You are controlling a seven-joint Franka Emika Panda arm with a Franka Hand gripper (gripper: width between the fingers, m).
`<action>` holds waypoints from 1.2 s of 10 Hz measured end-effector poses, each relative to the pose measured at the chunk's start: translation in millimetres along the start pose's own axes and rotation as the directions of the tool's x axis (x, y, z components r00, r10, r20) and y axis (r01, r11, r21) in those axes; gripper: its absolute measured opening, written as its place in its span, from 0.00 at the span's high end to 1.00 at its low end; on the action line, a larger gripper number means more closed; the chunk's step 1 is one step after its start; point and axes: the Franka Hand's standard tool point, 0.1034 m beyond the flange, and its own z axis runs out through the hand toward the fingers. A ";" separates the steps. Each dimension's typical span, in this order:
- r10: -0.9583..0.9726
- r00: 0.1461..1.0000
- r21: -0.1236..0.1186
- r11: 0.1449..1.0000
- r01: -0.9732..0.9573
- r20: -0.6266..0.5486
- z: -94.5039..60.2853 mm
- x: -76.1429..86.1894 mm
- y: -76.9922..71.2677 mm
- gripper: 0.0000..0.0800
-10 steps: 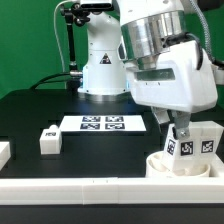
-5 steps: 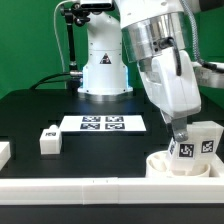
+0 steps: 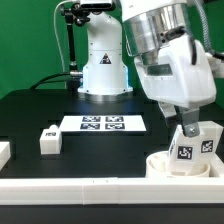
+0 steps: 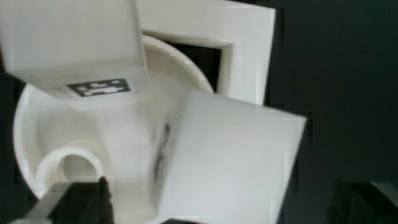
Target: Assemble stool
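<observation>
Fingers (image 3: 186,131) of the gripper (image 3: 187,133) are pointing down at the table's (image 3: 30,115) near corner on the exterior view's right. They are standing right against the top of an upright stool leg (image 3: 206,141). The jaws are standing well open, though the arm's white body is covering most of them in the exterior view. In the wrist view two dark fingers are showing, blurred, at the frame's border. The gripper is not squeezing the leg, but whether it is letting go of it or has yet to grip it is unclear.

That leg is standing in the round stool seat (image 3: 163,167), which is lying by the near edge, just behind the long white border rail (image 3: 90,186). Two marker tags are showing on the leg's faces.

In the wrist view the seat (image 4: 45,120) is lying bowl-up under the camera. A tagged white block (image 4: 80,50) and a second, blurred white block (image 4: 231,150) are showing over it.

A loose stool leg (image 3: 48,139) is lying well apart, toward the near corner on the exterior view's left. The marker board (image 3: 103,123) is lying mid-table behind it.
</observation>
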 end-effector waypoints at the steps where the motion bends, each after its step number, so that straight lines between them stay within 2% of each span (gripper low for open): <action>1: -0.055 0.998 0.003 0.998 0.055 0.000 -1.9 -1.0 -1.2 0.20; 5: -0.379 0.926 0.004 0.925 0.379 -0.002 -3.3 -3.0 -2.3 0.19; 7: -0.642 0.767 -0.022 0.767 0.642 -0.014 -2.5 -6.2 -1.9 0.19; 9: -0.844 0.536 -0.032 0.536 0.844 -0.007 -0.8 -6.1 -1.0 0.19; 10: -0.894 0.449 -0.042 0.448 0.893 -0.001 -0.7 -7.5 -0.5 0.19; 12: -0.941 0.339 -0.054 0.339 0.939 0.003 -1.2 -6.4 -0.6 0.19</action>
